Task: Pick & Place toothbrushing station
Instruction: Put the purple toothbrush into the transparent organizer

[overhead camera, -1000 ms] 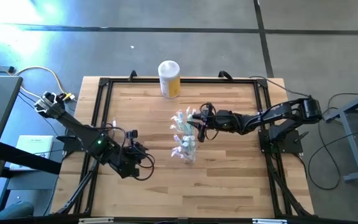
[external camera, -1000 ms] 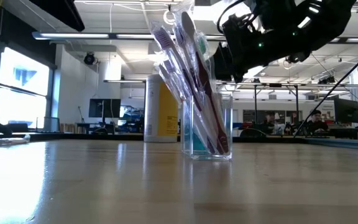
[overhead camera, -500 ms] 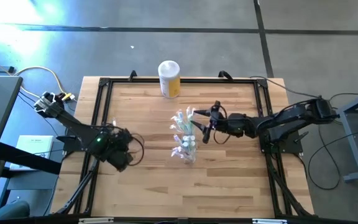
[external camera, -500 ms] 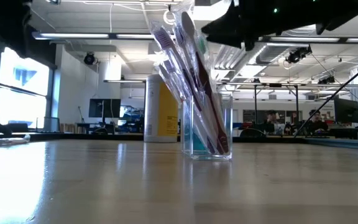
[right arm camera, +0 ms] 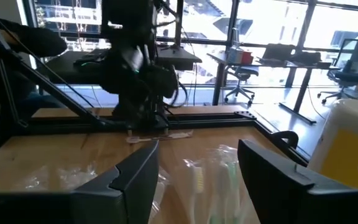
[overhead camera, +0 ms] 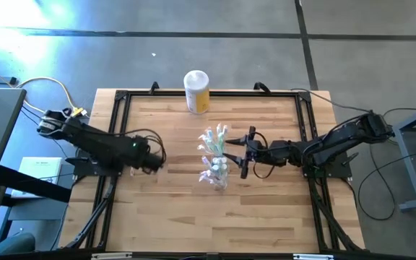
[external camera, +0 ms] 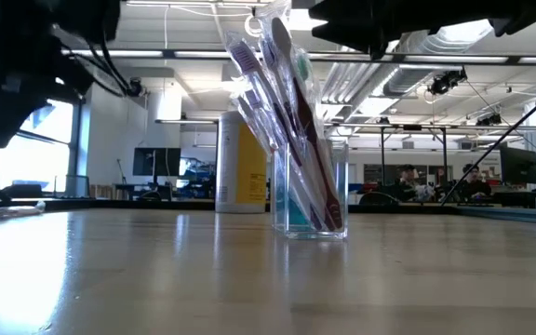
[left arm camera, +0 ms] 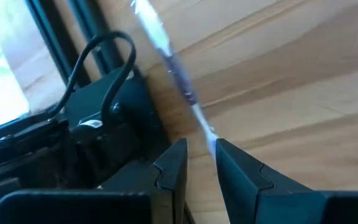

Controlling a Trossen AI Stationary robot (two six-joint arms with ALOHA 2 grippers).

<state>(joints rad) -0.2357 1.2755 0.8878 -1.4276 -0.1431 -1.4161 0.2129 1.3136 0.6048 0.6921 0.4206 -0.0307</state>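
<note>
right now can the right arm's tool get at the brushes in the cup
Probably yes. The right tool hangs open just beside the clear cup, level with the toothbrushes that stick up out of it. Nothing lies between them, and the left tool is far off by the table's left edge.

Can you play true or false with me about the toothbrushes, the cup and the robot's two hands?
1. The cup stands upright with toothbrushes in it. True.
2. The right gripper is empty and open. True.
3. The left gripper holds nothing. True.
4. The yellow canister lies tipped over. False: it stands upright.
5. The cup sits by the table's left edge. False: it is near the middle.
</note>
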